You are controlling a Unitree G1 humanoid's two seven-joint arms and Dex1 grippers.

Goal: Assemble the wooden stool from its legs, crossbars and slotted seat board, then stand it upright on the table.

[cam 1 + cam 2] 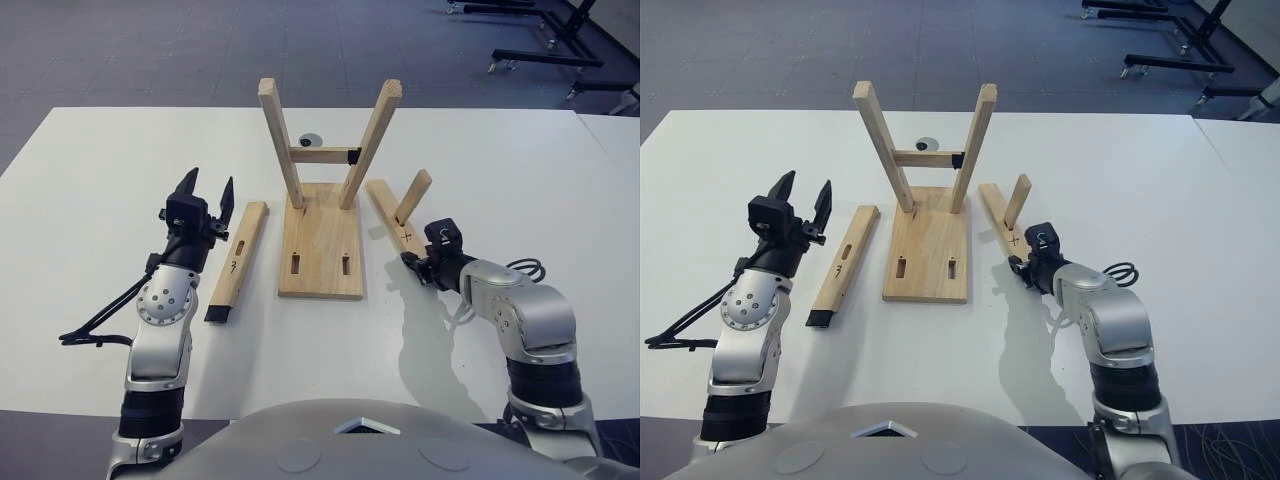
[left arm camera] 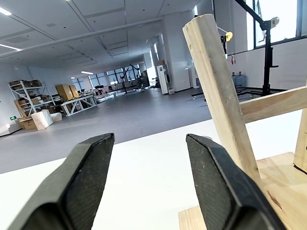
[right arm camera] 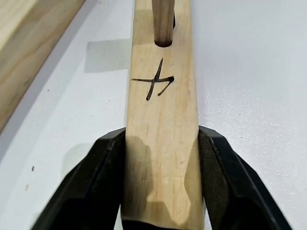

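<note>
The right gripper [image 3: 160, 140] is clamped on the near end of the right-hand leg [image 1: 393, 225], with its pads [image 3: 108, 163] pressing the leg's 2 opposite sides just short of a pen mark. The leg lies flat on the table [image 1: 100, 170] just beside the seat board [image 1: 320, 250]. A short crossbar [image 1: 412, 197] is plugged into this leg and sticks up at a tilt. The seat board lies flat in the middle. From its far end rise 2 standing legs [image 1: 281, 140], joined by a far crossbar [image 1: 322, 155], and its 2 near slots [image 1: 297, 263] are unfilled. The left gripper [image 1: 211, 183] is partly open and holds nothing. It hovers near the far end of the loose leg [image 1: 238, 258], which lies on the board's other side. The step in hand looks like lifting the gripped leg and seating it in the near slot on the right. Because the hold sits at 1 end, the leg will probably lever in the pads, so a slow lift with the grip kept square seems wise. The short crossbar should clear the nearer standing leg as the piece swings upright, and should end up pointing toward the other near slot, where the loose leg can take it. I cannot tell which end fits the slot, since the pads hide the gripped end. Pressing straight down rather than at an angle should avoid jamming, and the board may slide unless the free gripper steadies it.
</note>
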